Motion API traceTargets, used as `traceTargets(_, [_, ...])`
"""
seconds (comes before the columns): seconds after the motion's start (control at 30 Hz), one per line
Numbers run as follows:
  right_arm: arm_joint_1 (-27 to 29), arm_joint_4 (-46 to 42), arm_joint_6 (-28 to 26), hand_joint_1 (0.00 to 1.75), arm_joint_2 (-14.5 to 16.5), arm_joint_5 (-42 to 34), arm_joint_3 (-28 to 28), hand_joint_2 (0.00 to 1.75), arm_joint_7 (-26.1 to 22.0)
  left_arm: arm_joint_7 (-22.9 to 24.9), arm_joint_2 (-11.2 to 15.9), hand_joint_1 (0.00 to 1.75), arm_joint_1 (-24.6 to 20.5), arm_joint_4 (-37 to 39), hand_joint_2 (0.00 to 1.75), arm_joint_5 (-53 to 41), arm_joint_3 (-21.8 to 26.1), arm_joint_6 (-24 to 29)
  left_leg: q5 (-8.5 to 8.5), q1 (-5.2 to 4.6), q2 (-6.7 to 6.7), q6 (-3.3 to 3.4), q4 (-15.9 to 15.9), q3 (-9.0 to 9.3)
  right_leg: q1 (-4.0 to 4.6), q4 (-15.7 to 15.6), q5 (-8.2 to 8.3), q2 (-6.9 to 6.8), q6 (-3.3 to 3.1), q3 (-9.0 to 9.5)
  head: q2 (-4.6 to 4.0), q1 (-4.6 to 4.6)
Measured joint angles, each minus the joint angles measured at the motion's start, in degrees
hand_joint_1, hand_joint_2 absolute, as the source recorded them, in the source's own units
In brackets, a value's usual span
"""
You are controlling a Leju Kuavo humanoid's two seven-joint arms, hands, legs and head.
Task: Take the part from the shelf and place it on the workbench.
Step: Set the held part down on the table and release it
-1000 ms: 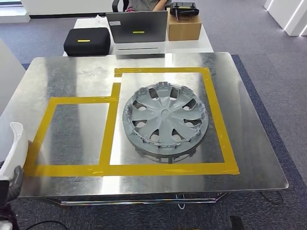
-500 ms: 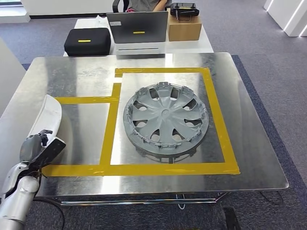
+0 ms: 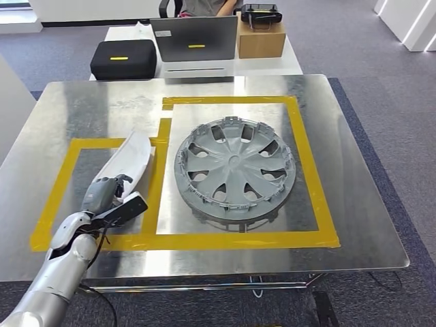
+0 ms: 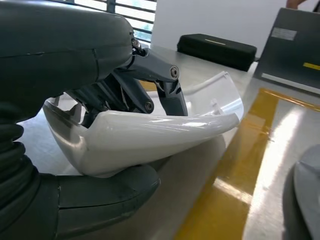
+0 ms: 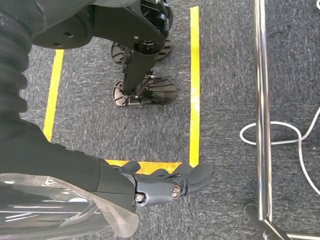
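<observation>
The left robot hand is gripping the white part, with its thumb under and its fingers on top. It is holding the part over the shiny counter, above the small yellow tape square. Farther off, a grey wheel cover is lying flat.

The right robot hand is hanging over the floor, holding nothing, its fingers lying straight out.

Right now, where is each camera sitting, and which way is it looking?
Head view: high on the robot, looking forward and down at the table and wheel cover; the left hand comes in holding the white part.
Left wrist view: behind the left hand, looking across the table along the white part.
Right wrist view: on the hanging arm, looking down at the carpet; the right hand holds nothing.
Head and left wrist views share the white part, yellow tape and black case.
</observation>
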Motion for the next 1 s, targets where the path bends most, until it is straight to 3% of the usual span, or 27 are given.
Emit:
traceTargets(0.03, [0.0, 0.0, 0.02, 0.0, 0.0, -0.04, 0.03, 0.0, 0.01, 0.09, -0.3, 0.0, 0.07, -0.34, 1.75, -0.05, -0.58, -0.25, 0.0, 0.0, 0.0, 0.0, 0.0, 0.0, 0.0, 0.0, 0.0, -0.02, 0.0, 0.0, 0.0, 0.0])
traceTargets(0.13, [-0.01, 0.0, 0.03, 0.0, 0.0, -0.24, 0.07, 0.0, 0.01, 1.19, -1.12, 0.0, 0.7, -1.68, 1.75, -0.21, -2.02, -0.59, 0.0, 0.01, -0.01, 0.0, 0.0, -0.02, 0.01, 0.0, 0.0, -0.03, 0.0, -0.01, 0.0, 0.0])
traceTargets(0.27, [0.08, 0.0, 0.03, 0.0, 0.0, -0.61, 0.09, 0.0, 0.01, 2.74, -1.81, 0.0, 1.82, -3.72, 0.0, 0.32, -2.59, 0.91, 0.0, 0.01, 0.01, 0.0, -0.01, -0.03, 0.01, 0.0, 0.0, 0.04, 0.0, -0.02, 0.01, 0.01])
traceTargets(0.73, [0.95, 0.0, -0.24, 0.0, 0.0, -2.27, 0.05, 0.0, -0.53, 1.37, -3.75, 0.0, 9.6, -16.52, 0.0, 4.62, -1.8, 6.47, -0.02, 0.01, 0.04, 0.01, -0.01, -0.07, 0.0, 0.0, -0.01, 0.04, 0.0, -0.05, 0.0, 0.01])
traceTargets(1.0, [1.76, 0.0, -0.51, 0.0, 0.0, -3.45, -0.14, 0.0, -1.11, -5.14, -5.59, 0.0, 16.84, -29.15, 0.0, 13.46, -1.44, 9.51, -0.06, 0.01, 0.05, 0.02, -0.01, -0.07, 0.0, -0.01, -0.02, 0.08, 0.0, -0.08, 0.0, 0.01])
